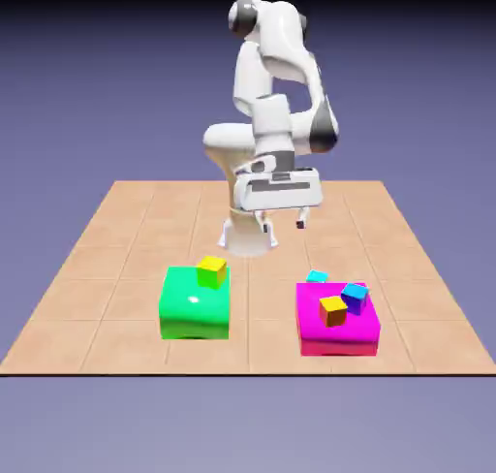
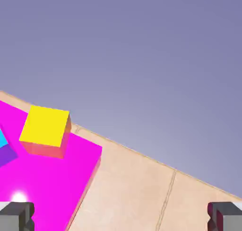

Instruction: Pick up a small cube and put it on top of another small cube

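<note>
Stacking job: Judged at its very start; found no cube lifted and none set on another small cube. Left to do: grip, lift, carry, lower, release.
Table (image 1: 126,268): Bore both big blocks.
White arm (image 1: 281,49): Reached out above the table, hand raised well clear of every cube.
Pincer (image 1: 284,226): Stood wide open, tips well apart; had hold of nothing.
Pink block (image 1: 315,342): Sat toward the exterior view's right; carried the orange and blue cubes.
Green block (image 1: 194,316): Sat toward the exterior view's left; carried the yellow-green cube.
Yellow-green cube (image 1: 211,272): Rested near the far right corner of the green block.
Orange cube (image 1: 333,312): Rested upright, just beside the blue cube.
Blue cube (image 1: 355,299): Rested turned at an angle to the pink block's edges.
Turquoise cube (image 1: 317,277): Lay just behind the pink block's far edge, partly hidden, only its upper part in sight. Appeared level, top face upward, slightly skewed to that edge; showed no long axis. Could not confirm its footing, nor the intended base cube.
</note>
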